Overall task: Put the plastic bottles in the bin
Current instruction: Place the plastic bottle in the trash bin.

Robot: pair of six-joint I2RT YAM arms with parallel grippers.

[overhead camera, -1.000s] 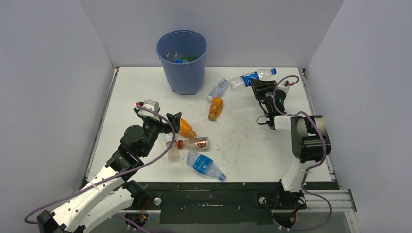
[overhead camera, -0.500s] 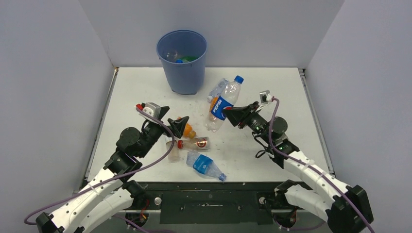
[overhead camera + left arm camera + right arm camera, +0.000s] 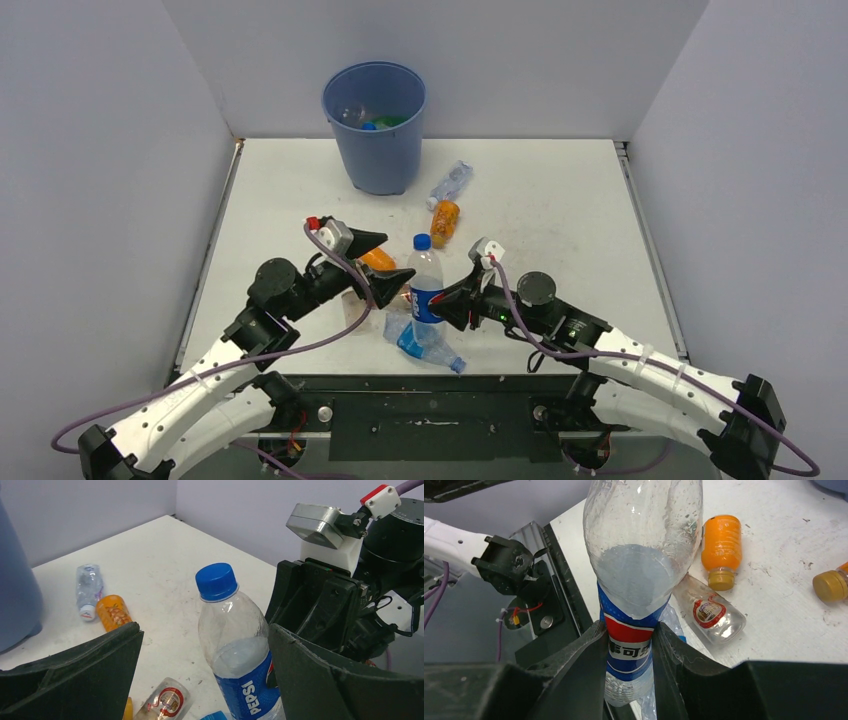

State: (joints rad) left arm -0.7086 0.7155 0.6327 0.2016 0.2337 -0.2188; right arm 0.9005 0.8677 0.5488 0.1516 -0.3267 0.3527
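My right gripper [image 3: 440, 303] is shut on a clear Pepsi bottle [image 3: 426, 285] with a blue cap and holds it upright above the front middle of the table. In the right wrist view the jaws [image 3: 630, 640] pinch its label, on the Pepsi bottle [image 3: 639, 555]. My left gripper [image 3: 384, 257] stands open just left of it. In the left wrist view the Pepsi bottle [image 3: 240, 645] rises between the left gripper's [image 3: 204, 630] wide jaws, close to the right one. The blue bin [image 3: 375, 125] stands at the back, with bottles inside.
Loose bottles lie on the table: a clear one [image 3: 450, 183], an orange one [image 3: 444, 222], an orange one [image 3: 378, 260] under the left gripper, a red-labelled one [image 3: 711, 615] and a blue-labelled one [image 3: 425, 345] near the front edge. Grey walls enclose three sides.
The right arm has swung the Pepsi bottle from the back right to the front middle and turned it upright. The left gripper has moved right toward it, still open.
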